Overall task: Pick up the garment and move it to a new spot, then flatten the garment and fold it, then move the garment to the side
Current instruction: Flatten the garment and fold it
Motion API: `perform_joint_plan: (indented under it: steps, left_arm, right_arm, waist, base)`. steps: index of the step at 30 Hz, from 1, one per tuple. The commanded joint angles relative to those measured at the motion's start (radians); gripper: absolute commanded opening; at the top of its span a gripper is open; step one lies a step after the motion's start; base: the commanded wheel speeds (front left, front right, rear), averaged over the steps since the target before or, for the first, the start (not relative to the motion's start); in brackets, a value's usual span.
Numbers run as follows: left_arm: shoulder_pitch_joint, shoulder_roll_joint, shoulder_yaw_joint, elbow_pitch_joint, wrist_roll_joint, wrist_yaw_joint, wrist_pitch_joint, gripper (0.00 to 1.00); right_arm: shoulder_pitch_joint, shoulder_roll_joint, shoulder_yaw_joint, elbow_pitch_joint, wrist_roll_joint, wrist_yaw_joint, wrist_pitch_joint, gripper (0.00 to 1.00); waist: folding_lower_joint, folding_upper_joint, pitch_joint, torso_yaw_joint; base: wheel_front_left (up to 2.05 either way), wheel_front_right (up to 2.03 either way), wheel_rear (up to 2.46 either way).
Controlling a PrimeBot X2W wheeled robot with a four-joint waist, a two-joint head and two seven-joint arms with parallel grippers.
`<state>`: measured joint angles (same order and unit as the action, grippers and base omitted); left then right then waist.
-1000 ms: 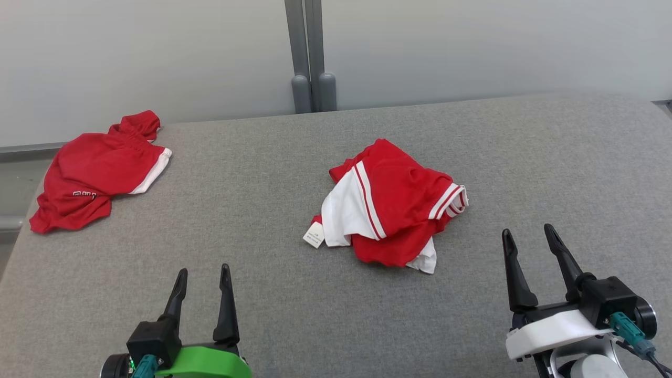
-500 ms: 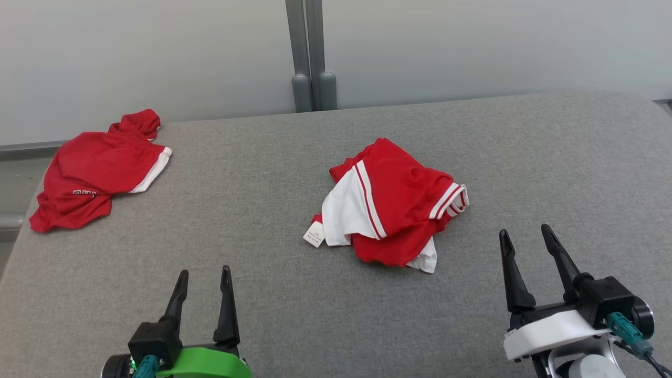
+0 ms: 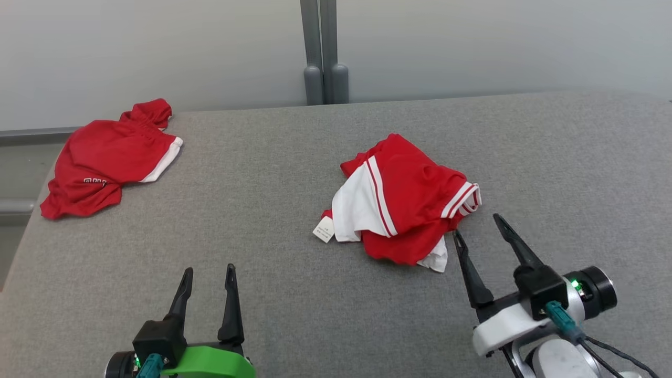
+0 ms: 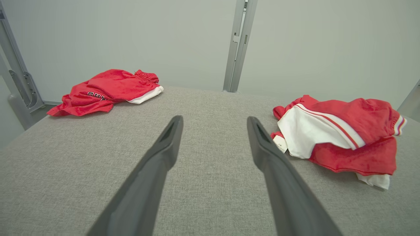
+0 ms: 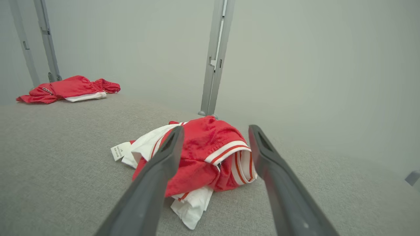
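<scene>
A crumpled red and white garment (image 3: pixel 409 210) with a small white tag lies in a heap near the middle of the grey padded table (image 3: pixel 252 173). My right gripper (image 3: pixel 476 224) stands open just at the heap's near right edge, fingers pointing at it, nothing between them. In the right wrist view the garment (image 5: pixel 200 154) sits close ahead between the open fingers of the right gripper (image 5: pixel 216 128). My left gripper (image 3: pixel 209 269) is open and empty at the table's near left. From the left wrist the garment (image 4: pixel 344 137) lies off to the right of the left gripper (image 4: pixel 215 119).
A second red garment (image 3: pixel 105 163) lies at the table's far left corner, close to the edge. A grey post (image 3: pixel 325 52) rises behind the far edge against a pale wall. Bare grey table spreads between the two garments and to the right.
My right gripper has swung left and forward, up to the garment's near right edge. The head camera has shifted a little. The left gripper and both garments stay put.
</scene>
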<state>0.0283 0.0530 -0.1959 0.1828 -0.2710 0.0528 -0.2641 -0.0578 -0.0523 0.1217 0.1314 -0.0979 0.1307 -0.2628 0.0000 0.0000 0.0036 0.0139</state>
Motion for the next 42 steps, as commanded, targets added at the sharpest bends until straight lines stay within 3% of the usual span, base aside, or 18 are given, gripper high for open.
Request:
perform_joint_plan:
  steps: [1,12,25,26,27,28,29,32,42]
  left_arm:
    - [-0.017,0.0,-0.002,-0.005,-0.001,-0.003,-0.001,1.0]
    - [-0.063,-0.002,-0.019,-0.018,-0.023,0.012,-0.001,1.0]
    - [-0.087,-0.002,-0.033,-0.015,-0.037,0.023,-0.001,1.0]
    - [-0.088,-0.002,-0.033,-0.015,-0.037,0.024,-0.001,1.0]
    - [-0.088,-0.002,-0.034,-0.014,-0.037,0.024,-0.001,1.0]
    - [-0.089,-0.002,-0.034,-0.014,-0.037,0.026,-0.001,1.0]
    - [-0.089,-0.002,-0.034,-0.014,-0.036,0.026,-0.001,1.0]
    - [-0.088,-0.002,-0.034,-0.012,-0.036,0.028,-0.001,1.0]
    - [-0.085,-0.002,-0.037,-0.004,-0.036,0.022,-0.001,1.0]
  right_arm:
    - [-0.033,-0.018,0.011,0.027,-0.035,0.0,-0.003,1.0]
    - [-0.224,-0.09,0.076,0.289,-0.268,0.0,-0.003,1.0]
    - [-0.338,-0.095,0.105,0.404,-0.3,0.0,-0.003,1.0]
    - [-0.344,-0.094,0.106,0.413,-0.301,0.0,-0.003,0.94]
    - [-0.349,-0.093,0.107,0.418,-0.299,0.0,-0.003,0.78]
    - [-0.356,-0.093,0.111,0.421,-0.292,0.0,-0.003,0.47]
    - [-0.36,-0.094,0.114,0.423,-0.287,0.0,-0.003,0.42]
    - [-0.37,-0.098,0.126,0.431,-0.27,0.0,-0.003,0.0]
    - [-0.404,-0.116,0.151,0.441,-0.225,0.0,-0.003,0.0]
  waist:
    - [0.0,0.0,0.021,0.02]
    - [0.0,0.0,0.117,0.112]
    - [0.0,0.0,0.164,0.146]
    - [0.0,0.0,0.164,0.145]
    - [0.0,0.0,0.165,0.144]
    - [0.0,0.0,0.165,0.143]
    - [0.0,0.0,0.164,0.142]
    - [0.0,0.0,0.163,0.136]
    - [0.0,0.0,0.15,0.124]
  base:
    - [0.0,0.0,0.0]
    - [0.0,0.0,0.0]
    - [0.0,0.0,0.0]
    - [0.0,0.0,0.0]
    - [0.0,0.0,0.0]
    - [0.0,0.0,0.0]
    - [0.0,0.0,0.0]
    - [0.0,0.0,0.0]
    - [0.0,0.0,0.0]
